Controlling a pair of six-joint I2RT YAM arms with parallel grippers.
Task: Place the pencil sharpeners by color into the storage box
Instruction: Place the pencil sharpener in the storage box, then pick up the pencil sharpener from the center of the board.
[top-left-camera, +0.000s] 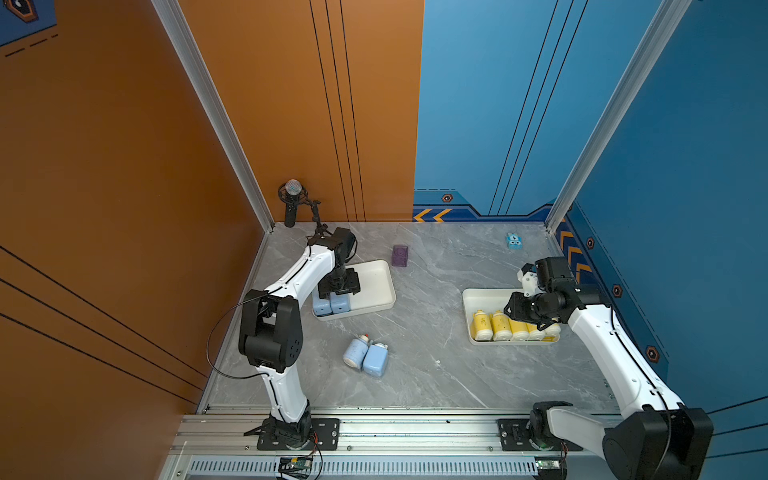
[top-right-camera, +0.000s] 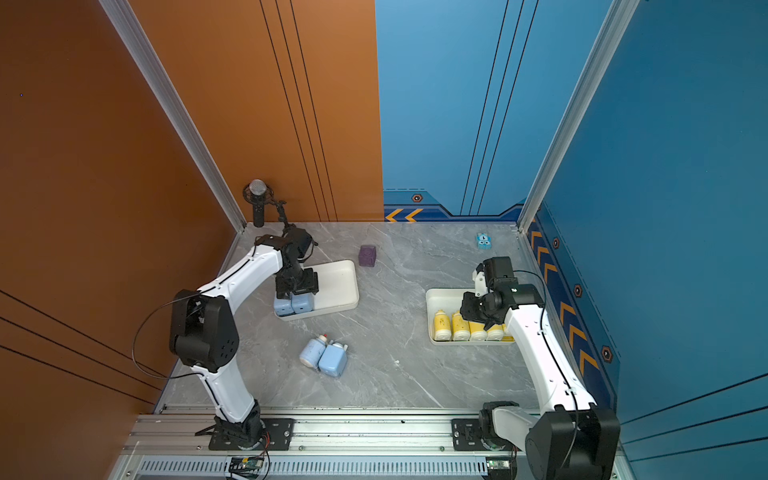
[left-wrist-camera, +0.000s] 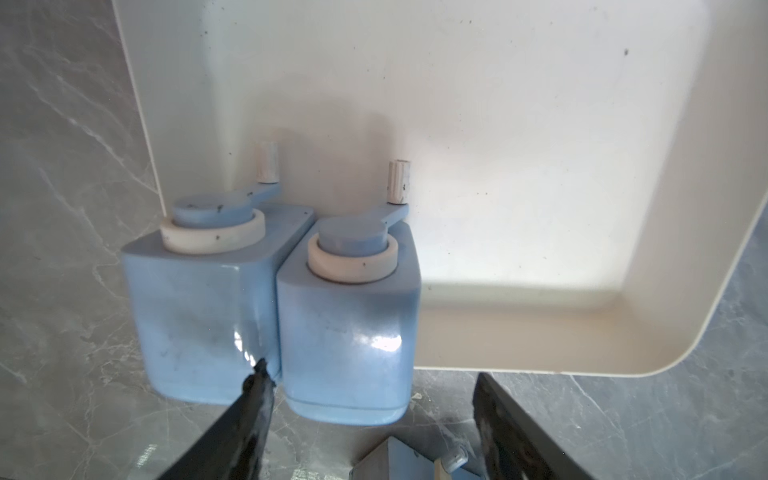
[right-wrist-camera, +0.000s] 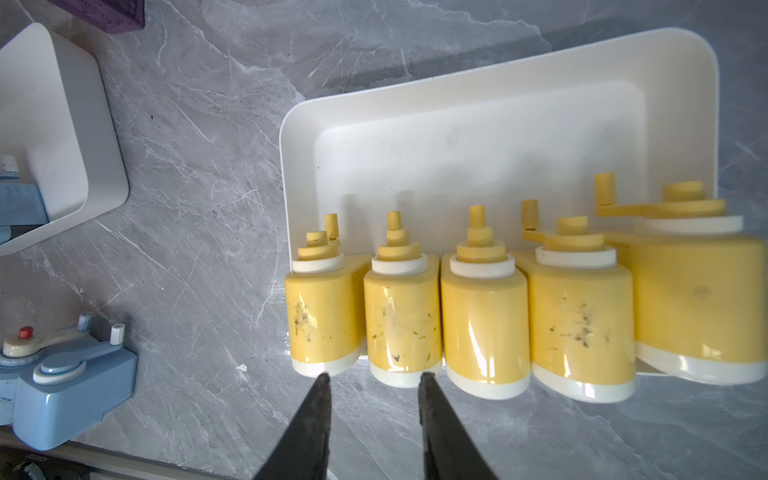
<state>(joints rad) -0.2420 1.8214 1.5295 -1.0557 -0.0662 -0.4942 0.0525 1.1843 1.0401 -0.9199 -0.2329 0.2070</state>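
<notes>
Five yellow sharpeners (top-left-camera: 500, 326) lie in a row, touching, along the near wall of the right tray (top-left-camera: 478, 294), crank ends toward the back wall. Right gripper (right-wrist-camera: 376, 376) hangs just off the row's white bases, jaws partly apart, bare table showing between them, nothing held. Two stowed blue sharpeners (left-wrist-camera: 345, 324) sit flush together in the near left corner of the left tray (left-wrist-camera: 540, 124). Left gripper (left-wrist-camera: 370, 380) above them, jaws spread and released: one fingertip (left-wrist-camera: 259, 378) at the seam between the pair, its mate clear of the sharpener's free side. Two loose blue sharpeners (top-left-camera: 375, 360) lie on their sides on the grey marble table (top-left-camera: 436, 374), touching each other, between the trays and toward the front; one cap carries a red dot. Purple block (top-left-camera: 400, 254) just beyond the left tray's far corner. Small blue box (top-left-camera: 514, 241) with a face near the back wall, well apart from the rest.
</notes>
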